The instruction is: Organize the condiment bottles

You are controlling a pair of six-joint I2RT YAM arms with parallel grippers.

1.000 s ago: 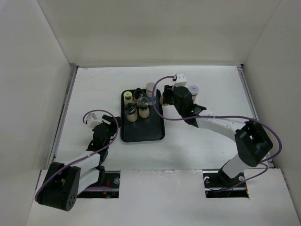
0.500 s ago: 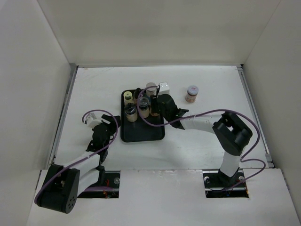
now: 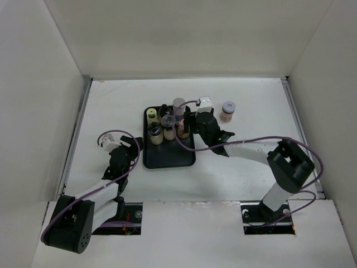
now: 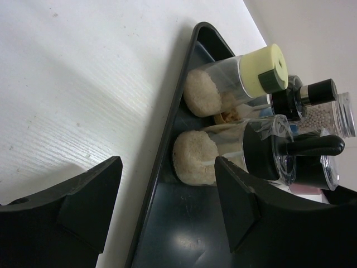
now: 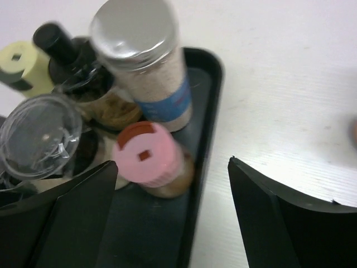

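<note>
Several condiment bottles stand at the back of the black tray [image 3: 170, 153]. A pink-capped jar [image 3: 182, 129] stands by the tray's right rim. My right gripper [image 3: 187, 124] is open around it, fingers clear of it on both sides. In the right wrist view the pink-capped jar [image 5: 148, 156] sits in front of a tall silver-capped bottle with a blue band [image 5: 148, 61]. A pale-capped jar [image 3: 227, 110] stands alone on the table to the right. My left gripper [image 3: 133, 146] is open and holds nothing, straddling the tray's left rim [image 4: 167, 139].
White walls enclose the table on three sides. In the left wrist view a cream-capped jar [image 4: 262, 70] and a black-capped jar [image 4: 268, 151] stand close to the left gripper [image 4: 167, 167]. The tray's front half [image 4: 184, 234] is bare.
The right gripper swung left over the tray's right edge with the pink-capped jar, then opened and eased back. The jar now stands on the tray. The left arm has not moved.
</note>
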